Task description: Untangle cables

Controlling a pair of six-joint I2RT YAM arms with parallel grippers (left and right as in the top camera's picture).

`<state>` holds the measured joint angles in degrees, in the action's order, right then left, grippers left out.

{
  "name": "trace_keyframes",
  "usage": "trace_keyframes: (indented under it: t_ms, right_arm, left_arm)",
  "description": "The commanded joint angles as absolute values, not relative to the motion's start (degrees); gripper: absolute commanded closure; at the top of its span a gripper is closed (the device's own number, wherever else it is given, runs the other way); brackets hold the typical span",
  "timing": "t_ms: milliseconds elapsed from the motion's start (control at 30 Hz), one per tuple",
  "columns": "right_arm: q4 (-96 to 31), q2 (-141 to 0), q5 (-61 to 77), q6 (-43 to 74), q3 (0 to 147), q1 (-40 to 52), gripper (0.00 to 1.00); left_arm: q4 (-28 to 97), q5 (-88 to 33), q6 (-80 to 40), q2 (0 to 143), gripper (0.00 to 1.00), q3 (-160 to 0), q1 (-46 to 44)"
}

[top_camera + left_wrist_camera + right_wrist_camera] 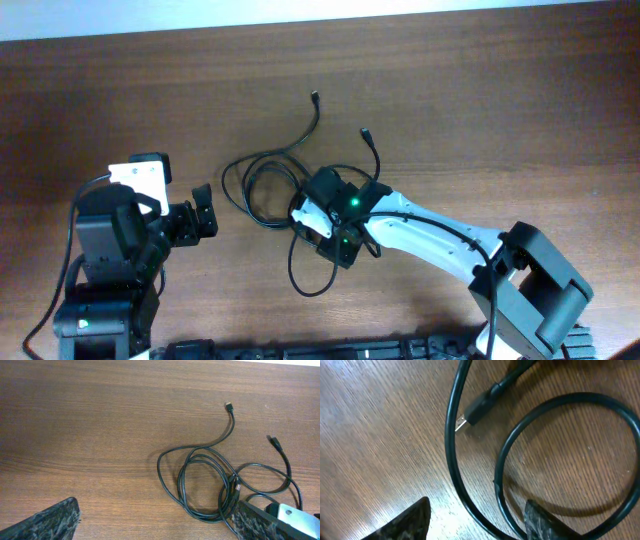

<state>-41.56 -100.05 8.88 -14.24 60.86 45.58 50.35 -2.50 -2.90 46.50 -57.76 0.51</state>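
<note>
**Overhead:** cables (262, 185) lie mid-counter (450, 70) as a loose tangle of thin blk loops. Two free ends run up & away from it, each w/ a small plug: one plug (315, 97) farther up, the other plug (365, 131) to its right. One more loop (305, 285) trails down toward the near edge. Right tool (312, 225) sits low over the right side of the tangle, its arm reaching in from lower right, green light on at the wrist. Left tool (196, 214) is at lower left, pointing at the tangle, near it but apart.

**Left wrist:** left tool (157, 510) is spread wide w/ nothing held. Its mottled fingers (52, 522) show at the bottom corners of the frame. Cables (200, 480) lie ahead & to the right, overlapping ovals w/ the strands crossing near the right-hand finger. Can't tell if that finger touches them. Both plugs are in view at the ends of their strands, well apart from the loops. Pale shell of the right arm (295, 516) shows at bottom right.

**Right wrist:** close-up on wood grain. Right tool (477, 510) is parted, dark fingers (407, 522) at the bottom edge. Two cable strands pass thru the gap, lying on the counter, not pinched. A plug w/ metal tip (470, 412) lies upper-centre, just beside the long strand. A round loop (600, 405) fills the right side.
</note>
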Motion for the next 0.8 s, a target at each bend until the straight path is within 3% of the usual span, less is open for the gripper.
trace_keyframes:
  t_ms: [0, 67, 200, 333, 467, 667, 767]
  right_arm:
    - [-40.4, -100.9, 10.1, -17.1, 59.9, 45.8, 0.43]
    - [-38.1, -101.4, 10.1, -18.7, 57.7, 45.8, 0.49]
    - [-35.7, -101.6, 9.8, -18.6, 57.8, 45.7, 0.96]
    - [-49.3, -93.3, 9.0, -16.8, 78.8, 42.5, 0.96]
    - [-48.7, -87.3, 11.8, -12.5, 98.7, 33.6, 0.96]
    - [-43.6, -87.6, -3.3, 2.2, 99.9, 15.2, 0.96]
    - [-49.6, -88.7, -3.3, 10.9, 99.5, 8.8, 0.96]
  left_arm:
    - [50.3, -1.8, -3.4, 46.4, 0.01, -58.2, 0.9]
    - [50.3, -1.8, -3.4, 46.4, 0.01, -58.2, 0.9]
    - [50.3, -1.8, -3.4, 46.4, 0.01, -58.2, 0.9]
    - [50.3, -1.8, -3.4, 46.4, 0.01, -58.2, 0.9]
    - [50.3, -1.8, -3.4, 46.4, 0.01, -58.2, 0.9]
    - [50.3, -1.8, -3.4, 46.4, 0.01, -58.2, 0.9]
    - [50.3, -1.8, -3.4, 46.4, 0.01, -58.2, 0.9]
